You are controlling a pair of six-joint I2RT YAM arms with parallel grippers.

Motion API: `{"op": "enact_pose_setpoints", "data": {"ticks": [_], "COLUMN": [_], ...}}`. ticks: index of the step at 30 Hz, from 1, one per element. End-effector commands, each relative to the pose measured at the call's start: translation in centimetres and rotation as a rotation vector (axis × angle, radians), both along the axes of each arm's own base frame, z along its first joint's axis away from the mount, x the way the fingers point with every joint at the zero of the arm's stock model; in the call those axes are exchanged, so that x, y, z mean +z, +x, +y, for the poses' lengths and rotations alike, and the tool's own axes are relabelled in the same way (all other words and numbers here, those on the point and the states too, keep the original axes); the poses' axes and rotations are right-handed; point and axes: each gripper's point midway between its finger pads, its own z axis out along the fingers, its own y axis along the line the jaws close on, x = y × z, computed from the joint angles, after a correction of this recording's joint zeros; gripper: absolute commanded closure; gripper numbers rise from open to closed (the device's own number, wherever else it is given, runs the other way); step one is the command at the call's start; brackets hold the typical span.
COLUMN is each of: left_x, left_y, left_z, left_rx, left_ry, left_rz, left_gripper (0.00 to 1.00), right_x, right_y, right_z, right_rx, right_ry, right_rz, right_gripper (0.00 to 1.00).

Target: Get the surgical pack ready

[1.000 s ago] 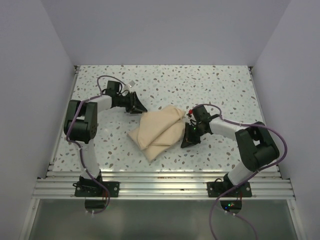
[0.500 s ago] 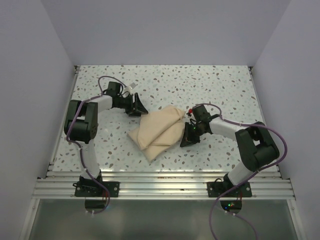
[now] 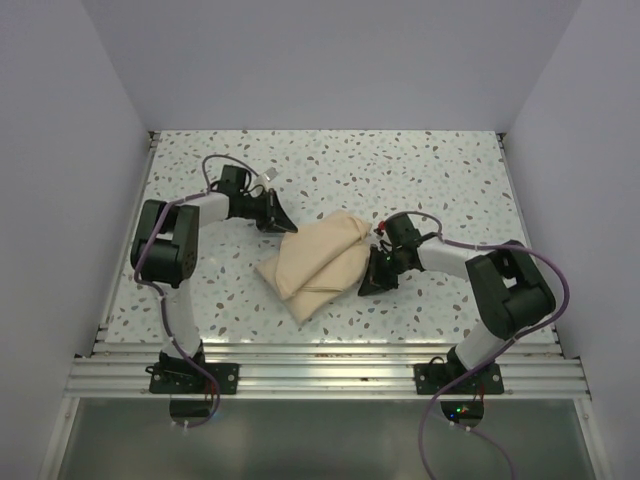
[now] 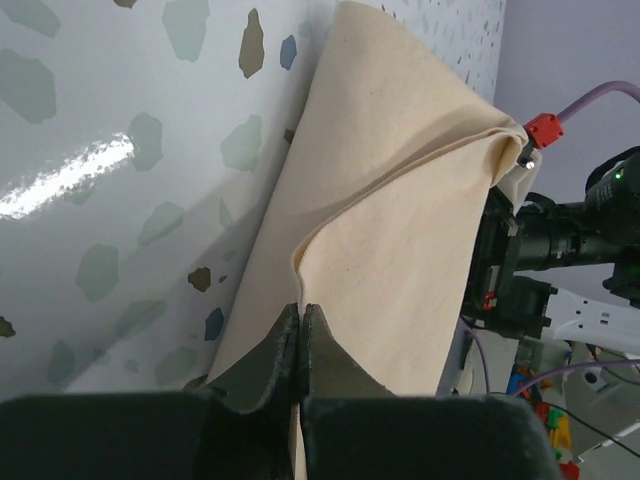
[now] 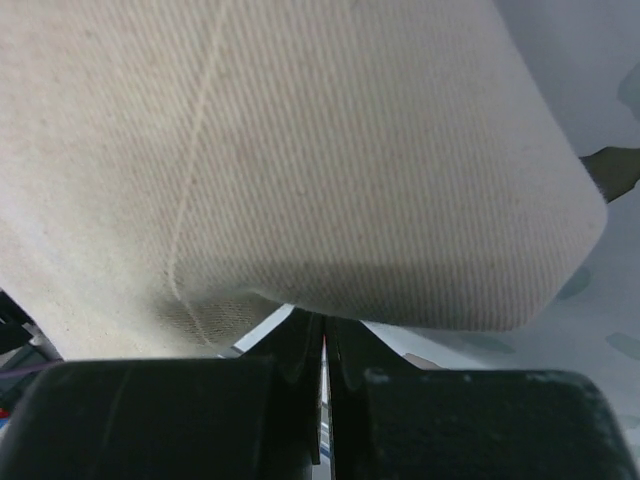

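**Workspace.** The surgical pack [image 3: 318, 262] is lying as a folded tan bundle near the middle of the speckled table [image 3: 420, 170], turned diagonally, with one corner pointing toward the near rail [image 3: 330, 372]. Bare tabletop is showing on every side of the bundle. The widest stretch is running toward the far edge, and a narrower strip is separating the bundle's near corner from the rail. Plain walls [image 3: 60, 200] are closing in the table on the left, right and far sides.

**Left arm.** The left arm [image 3: 165, 245] is rising from its base, bending at the elbow and reaching right across the table. The left gripper [image 3: 283, 222] is sitting at the bundle's far-left corner. In the wrist view its fingers are pressed together with no gap, their tips meeting a folded cloth edge. Whether a layer of cloth is caught between them cannot be told.

**Right arm.** The right arm [image 3: 505, 290] is folding at the elbow near the right side, its forearm running left. The right gripper [image 3: 368, 284] is pointing down at the bundle's near-right edge, clenched, with its fingers lying under the overhanging cloth.
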Motion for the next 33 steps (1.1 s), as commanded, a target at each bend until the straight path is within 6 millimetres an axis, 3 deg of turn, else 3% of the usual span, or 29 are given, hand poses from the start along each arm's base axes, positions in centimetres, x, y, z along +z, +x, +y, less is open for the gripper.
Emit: {"op": "enact_pose_setpoints", "data": {"ticks": [1,3,7,16,21,28,31,33], "left_x": [6.0,7.5,13.0,17.0,18.6,18.7,18.4,17.9], "left_y": [0.3,0.1,-1.3,-7.2,-10.1,-14.0,-14.4,-14.8], "left_z": [-0.9,-1.1,-2.3,-6.3,-8.3,-11.1,-11.9,-12.6], "left_rx": [-0.006,0.008,0.000,-0.060,-0.124,-0.217,-0.253,-0.279], "left_ry": [-0.083,-0.092,-0.130,-0.115,-0.115,-0.103,-0.089,-0.080], "left_rz": [-0.127,-0.135,-0.220,-0.235,-0.244,-0.213,-0.203,-0.192], "left_gripper": [1.00,1.00,1.00,1.00,1.00,1.00,1.00,1.00], "right_x": [0.3,0.4,0.5,1.0,1.4,1.7,1.4,1.4], "right_y": [0.7,0.9,1.2,2.4,3.2,3.9,3.6,3.3], "right_z": [1.0,1.2,1.4,2.9,3.7,4.4,2.7,-0.2], "right_rx": [-0.050,-0.079,-0.117,-0.217,-0.259,-0.288,-0.296,-0.340], "right_ry": [0.056,0.070,0.083,0.168,0.214,0.251,0.190,0.121], "right_rz": [-0.002,0.004,0.011,0.052,0.065,0.085,0.083,0.094], "right_gripper": [1.00,1.00,1.00,1.00,1.00,1.00,1.00,1.00]}}
